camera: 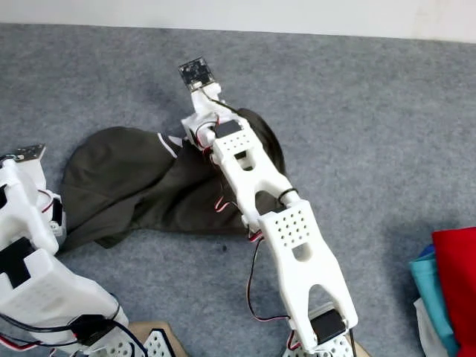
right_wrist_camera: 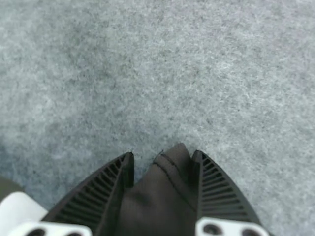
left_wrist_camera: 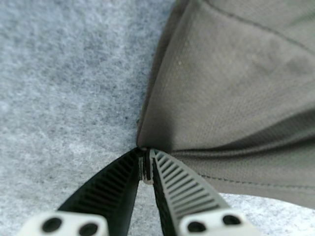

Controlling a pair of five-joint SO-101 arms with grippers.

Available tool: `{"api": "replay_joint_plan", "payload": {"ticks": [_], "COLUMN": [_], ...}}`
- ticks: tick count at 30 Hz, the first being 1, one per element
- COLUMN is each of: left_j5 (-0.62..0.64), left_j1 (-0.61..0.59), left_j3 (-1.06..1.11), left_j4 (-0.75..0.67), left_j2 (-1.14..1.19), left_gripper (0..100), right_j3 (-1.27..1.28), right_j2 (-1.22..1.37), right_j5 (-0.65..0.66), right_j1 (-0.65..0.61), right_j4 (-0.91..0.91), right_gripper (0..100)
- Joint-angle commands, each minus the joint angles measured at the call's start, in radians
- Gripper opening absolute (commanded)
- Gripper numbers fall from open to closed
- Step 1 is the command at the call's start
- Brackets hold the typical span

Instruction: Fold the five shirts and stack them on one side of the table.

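Grey felt covers the bench (camera: 357, 97), and a dark olive knit shirt (camera: 119, 178) lies crumpled near its middle. The left pincer (left_wrist_camera: 145, 152) is clenched on the shirt's edge. The right pincer (right_wrist_camera: 162, 155) is closing on a fold of it. A stack of red and teal folded shirts (camera: 454, 268) sits at the bench's right edge.

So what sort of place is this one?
Likely a lab or workshop bench: two white robot arms at a grey felt-covered table, handling a dark olive-brown shirt, with a pile of red, teal and white shirts at its edge.
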Motion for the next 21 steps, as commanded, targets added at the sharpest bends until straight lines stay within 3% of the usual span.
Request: {"api": "replay_joint_plan", "payload": {"ticks": [1,4,10,21], "left_j5": [0.005,0.005,0.005,0.005], "left_j1": [0.031,0.031,0.031,0.05], "left_j3": [0.004,0.004,0.004,0.004], "left_j4": [-0.012,-0.012,-0.012,-0.012], "left_j2": [-0.024,-0.024,-0.024,-0.024], "left_gripper": [1,1,1,1], "right_j3": [-0.05,-0.05,-0.073,-0.378], "right_j2": [-0.021,-0.024,-0.062,-0.213], "right_j5": [0.014,0.014,0.009,0.008], "right_j1": [0.045,0.065,0.084,0.125], "right_j4": [0.018,0.019,0.039,0.414], "right_gripper": [9.4,0.5,0.7,0.7]}}
